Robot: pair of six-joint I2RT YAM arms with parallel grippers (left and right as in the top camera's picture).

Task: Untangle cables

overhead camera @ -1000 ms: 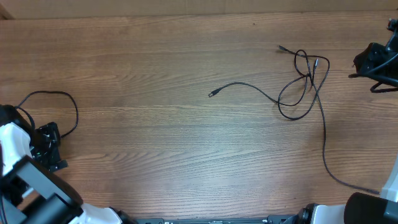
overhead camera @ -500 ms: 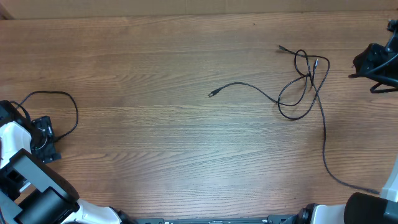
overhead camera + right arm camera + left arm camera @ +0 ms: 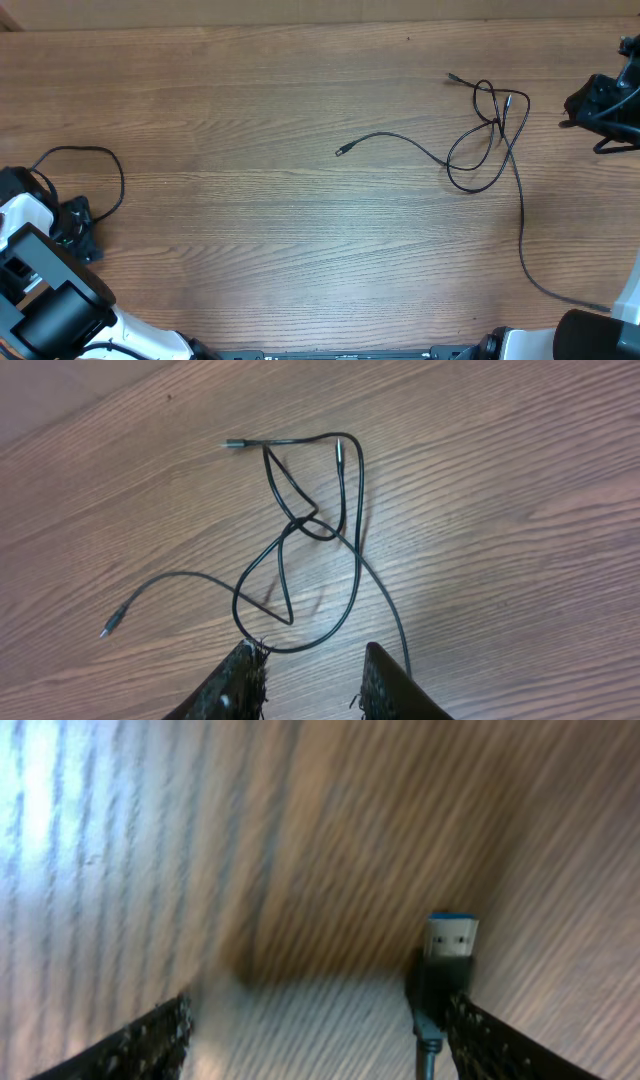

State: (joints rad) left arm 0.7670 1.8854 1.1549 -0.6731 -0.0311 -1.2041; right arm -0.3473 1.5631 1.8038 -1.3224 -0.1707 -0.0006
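Item: tangle of cables (image 3: 497, 123), thin black cord, lying at 3 o'clock on the table (image 3: 250, 100) as seen from overhead. Several loops are crossed at one knot (image 3: 310, 525). One free end (image 3: 343, 151) is run out toward 9 o'clock. Two short plug ends are fanned toward 12 o'clock, and a long tail (image 3: 522, 230) is trailed toward 5 o'clock. The tangle is not yet untangled and is touched by nothing. Item: right gripper (image 3: 315, 682), at 3 o'clock beyond the tangle. Its claw is spread and empty, with the loops framed just ahead of it. It is judged to be placed there for a first pick near the knot. Item: single cord (image 3: 75, 149), looped at 9 o'clock, well apart from the tangle. It is judged to be set aside as already freed. Item: plug (image 3: 447, 948), black with a silver, blue-tipped end, lying flat on the wood. Item: left gripper (image 3: 320, 1042), at 9 o'clock. Its fingers (image 3: 150, 1040) are spread wide, and the plug is seen just beside the other finger, pinched by neither.
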